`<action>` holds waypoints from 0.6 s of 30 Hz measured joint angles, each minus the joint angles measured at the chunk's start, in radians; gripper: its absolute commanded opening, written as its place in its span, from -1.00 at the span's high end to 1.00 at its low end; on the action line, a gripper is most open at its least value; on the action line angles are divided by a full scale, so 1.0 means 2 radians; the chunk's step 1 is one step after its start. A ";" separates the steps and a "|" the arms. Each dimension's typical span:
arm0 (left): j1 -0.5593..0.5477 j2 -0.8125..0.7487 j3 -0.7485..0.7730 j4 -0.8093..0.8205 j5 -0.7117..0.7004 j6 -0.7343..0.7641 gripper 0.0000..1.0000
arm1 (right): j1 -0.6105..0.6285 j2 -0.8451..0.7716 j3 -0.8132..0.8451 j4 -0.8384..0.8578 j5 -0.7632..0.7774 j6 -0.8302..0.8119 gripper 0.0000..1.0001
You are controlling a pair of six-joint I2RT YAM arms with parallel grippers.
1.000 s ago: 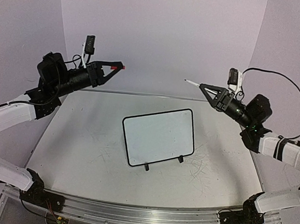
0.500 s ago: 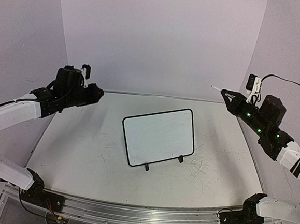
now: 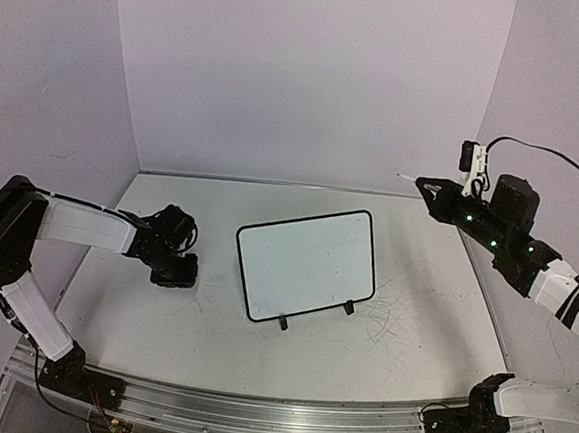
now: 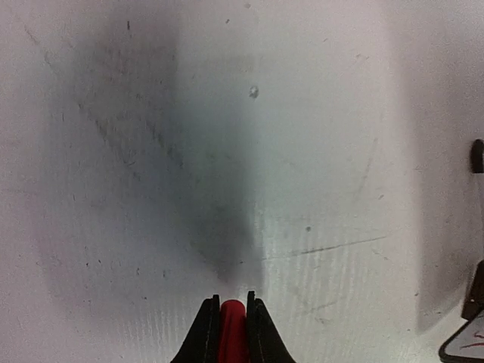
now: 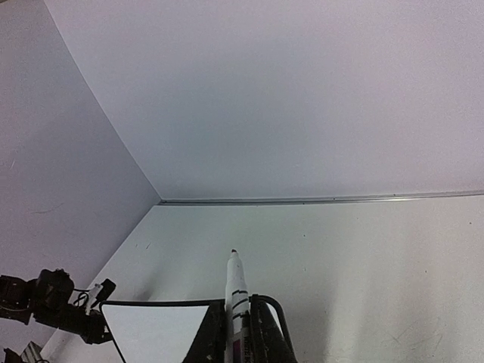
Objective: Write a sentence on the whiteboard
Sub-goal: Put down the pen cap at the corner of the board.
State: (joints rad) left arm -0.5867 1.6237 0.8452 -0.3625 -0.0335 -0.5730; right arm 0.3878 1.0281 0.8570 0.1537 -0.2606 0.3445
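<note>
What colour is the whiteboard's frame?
Black, running thin round the whiteboard; the top external view shows it best.

Whiteboard: centre of surface. Left hand: 9 o'clock from it, near surface. Right hand: 2 o'clock, aloft.

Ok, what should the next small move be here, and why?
Probably open the left gripper and leave the red cap on the table. That gripper sits low beside the whiteboard, shut on the cap just above the surface, while the right gripper holds the bare-tipped marker up high.
</note>
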 measured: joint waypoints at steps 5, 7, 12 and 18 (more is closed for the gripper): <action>0.000 0.028 0.017 -0.002 -0.019 0.010 1.00 | 0.000 -0.003 0.000 0.000 -0.009 -0.001 1.00; -0.001 0.038 0.026 0.000 -0.026 0.013 0.98 | 0.000 -0.005 0.000 0.000 -0.011 -0.002 1.00; -0.005 0.042 0.029 0.002 -0.041 0.013 0.79 | 0.000 -0.005 0.000 0.000 -0.014 -0.002 1.00; -0.013 0.042 0.029 -0.001 -0.051 0.017 0.63 | 0.000 -0.001 0.000 0.001 -0.020 -0.004 1.00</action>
State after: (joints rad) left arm -0.6127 1.7073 0.9031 -0.3652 -0.1356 -0.5398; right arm 0.3878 1.0269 0.8570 0.1558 -0.3007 0.3361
